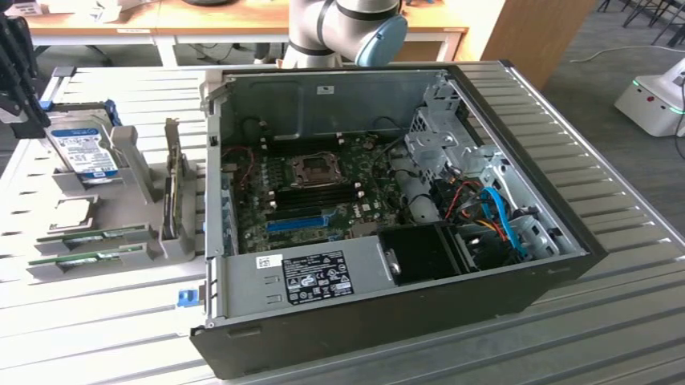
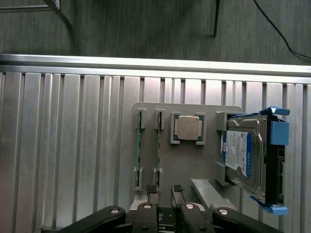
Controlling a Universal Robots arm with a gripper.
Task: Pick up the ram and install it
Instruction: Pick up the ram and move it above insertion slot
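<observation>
ram (image 2: 138,148): two sticks, on edge in the rack (image 2: 167,160)
cpu (image 2: 188,128): one
hard drive (image 2: 240,155): one
my fingers (image 2: 151,191): two, apart, holding nothing

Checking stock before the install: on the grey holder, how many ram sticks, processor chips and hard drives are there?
ram sticks: 2
processor chip: 1
hard drive: 1
Total: 4
</observation>
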